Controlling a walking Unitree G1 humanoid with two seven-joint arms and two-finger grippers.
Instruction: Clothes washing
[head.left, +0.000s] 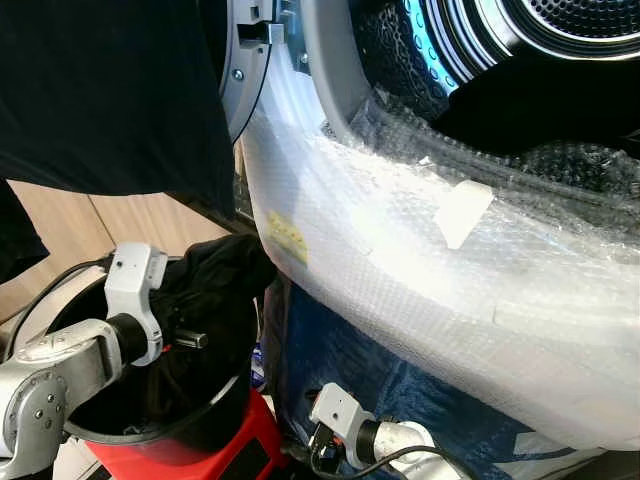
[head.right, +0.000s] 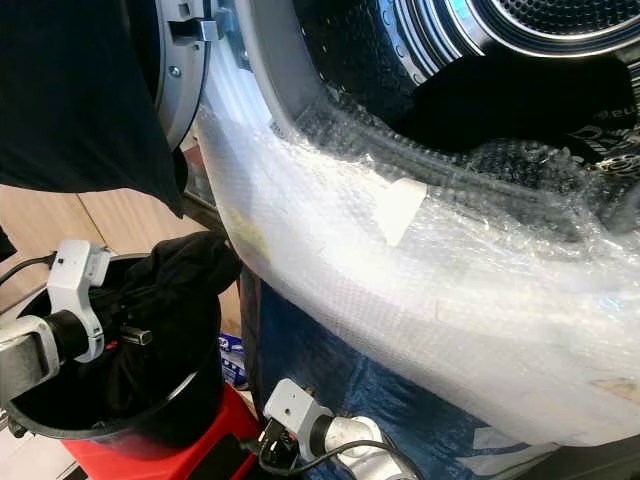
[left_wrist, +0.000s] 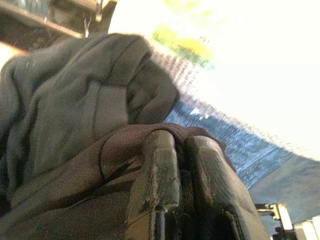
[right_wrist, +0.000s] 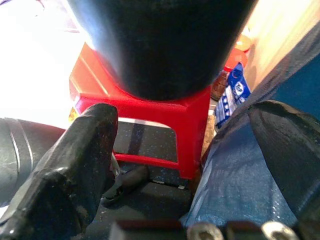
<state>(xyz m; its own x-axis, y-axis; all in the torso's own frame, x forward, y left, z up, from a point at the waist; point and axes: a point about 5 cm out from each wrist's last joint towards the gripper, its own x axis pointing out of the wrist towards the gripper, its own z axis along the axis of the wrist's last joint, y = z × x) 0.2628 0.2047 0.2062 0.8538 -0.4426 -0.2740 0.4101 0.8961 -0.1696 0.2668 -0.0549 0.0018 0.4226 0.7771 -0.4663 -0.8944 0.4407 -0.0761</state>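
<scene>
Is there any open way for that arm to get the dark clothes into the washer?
Open: the drum mouth, above the bubble-wrapped front. Crowded: a dark hanging cloth covers the space above the black bucket, where the left gripper grips dark clothes. The right gripper sits low by the red stool.

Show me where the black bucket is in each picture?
Left eye view: black bucket at lower left, on the red stool.
Right eye view: bucket rim at lower left.
Left wrist view: not in it.
Right wrist view: bucket's dark underside at top.
Shared landmark: the red stool under it.
</scene>
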